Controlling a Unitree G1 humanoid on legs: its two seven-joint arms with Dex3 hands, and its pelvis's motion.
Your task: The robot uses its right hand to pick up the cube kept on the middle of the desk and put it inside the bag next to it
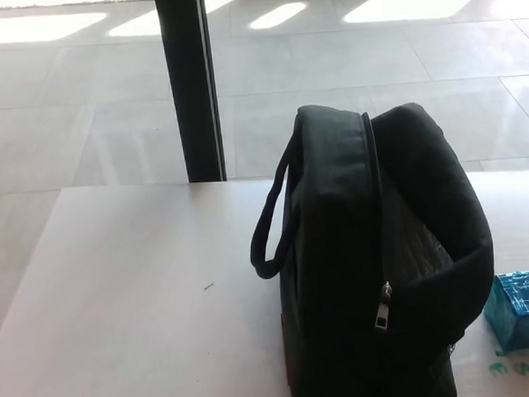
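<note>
A black bag [369,264] stands upright on the white desk [135,298], right of centre. Its zipper runs down the front and its top gapes open toward the right, showing a dark grey lining. A carry handle loops out on its left side. A shiny blue cube [525,309] sits on the desk just right of the bag, near the picture's right edge, close to the bag's side. Neither of my hands shows in the head view.
A black pillar [190,81] rises behind the desk's far edge, left of the bag. Beyond it lies a pale tiled floor with bright light patches. Green marks [521,366] are on the desk in front of the cube.
</note>
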